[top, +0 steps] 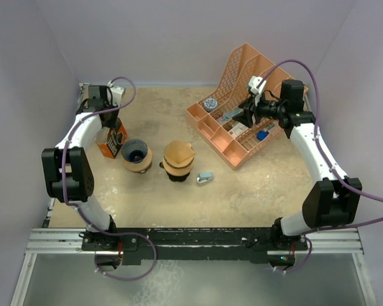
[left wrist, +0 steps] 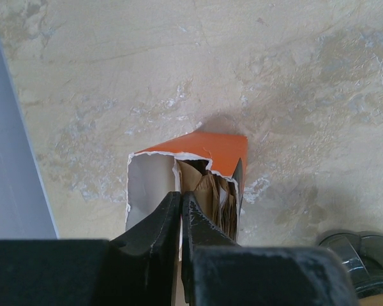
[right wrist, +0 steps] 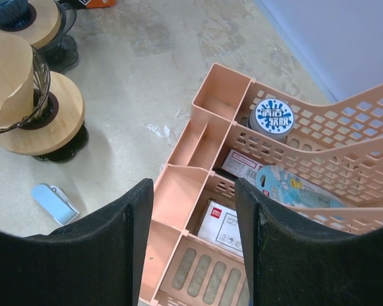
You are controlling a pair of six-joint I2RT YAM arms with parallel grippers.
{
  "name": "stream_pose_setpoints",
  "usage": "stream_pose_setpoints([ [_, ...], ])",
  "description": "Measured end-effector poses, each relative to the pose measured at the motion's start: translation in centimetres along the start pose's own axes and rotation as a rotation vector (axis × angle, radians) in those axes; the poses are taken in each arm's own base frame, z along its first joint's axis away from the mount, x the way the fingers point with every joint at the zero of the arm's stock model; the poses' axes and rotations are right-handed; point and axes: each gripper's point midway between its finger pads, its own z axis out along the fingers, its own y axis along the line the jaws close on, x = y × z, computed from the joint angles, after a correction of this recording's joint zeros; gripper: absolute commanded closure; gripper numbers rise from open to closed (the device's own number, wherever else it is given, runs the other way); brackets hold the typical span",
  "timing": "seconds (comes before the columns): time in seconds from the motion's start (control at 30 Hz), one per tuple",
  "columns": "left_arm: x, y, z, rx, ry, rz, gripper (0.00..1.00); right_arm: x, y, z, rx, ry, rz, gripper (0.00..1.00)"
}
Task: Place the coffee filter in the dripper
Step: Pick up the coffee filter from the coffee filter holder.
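An orange box (top: 113, 141) of brown coffee filters (left wrist: 210, 191) stands at the far left, its torn top open (left wrist: 210, 148). My left gripper (top: 107, 127) reaches down into it. Its jaws (left wrist: 180, 194) are shut on the edge of the leftmost filter. An empty blue dripper (top: 134, 152) on a wooden stand sits right of the box; its edge shows in the left wrist view (left wrist: 360, 255). A second dripper (top: 179, 156) holds a brown filter (right wrist: 9, 76). My right gripper (top: 242, 116) is open and empty above the peach organizer (right wrist: 195, 188).
The peach desk organizer (top: 198, 118) at the back right holds small boxes and a round tin (right wrist: 273, 116). A light-blue clip (top: 205, 178) lies on the table right of the filtered dripper, also in the right wrist view (right wrist: 54, 203). Purple walls enclose the table.
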Motion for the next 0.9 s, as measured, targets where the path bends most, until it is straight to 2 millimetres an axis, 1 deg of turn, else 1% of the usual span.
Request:
stream_pose_setpoints([
  [0.27,0.1,0.0,-0.1,0.001,0.004,0.001,1.00,0.4,0.0,0.0,-0.003,0.010,0.003,0.43],
  [0.4,0.0,0.1,-0.6,0.000,0.006,0.013,1.00,0.5,0.0,0.0,-0.005,0.012,0.000,0.42],
  [0.5,-0.4,0.5,-2.0,-0.014,-0.008,0.021,1.00,0.6,0.0,0.0,-0.006,0.014,-0.002,0.42],
  [0.63,-1.7,1.1,-4.5,-0.042,-0.071,0.024,1.00,1.0,0.0,0.2,-0.011,0.022,0.006,0.42],
  [0.7,-1.9,1.2,-5.6,-0.050,-0.093,0.023,1.00,1.1,0.0,0.2,-0.013,0.026,0.010,0.42],
  [0.8,-1.5,1.2,-6.6,-0.057,-0.108,0.020,1.00,1.1,0.0,0.2,-0.013,0.025,0.007,0.42],
  [0.9,-0.4,1.1,-6.8,-0.058,-0.095,0.015,1.00,1.1,0.0,0.2,-0.013,0.026,0.004,0.41],
])
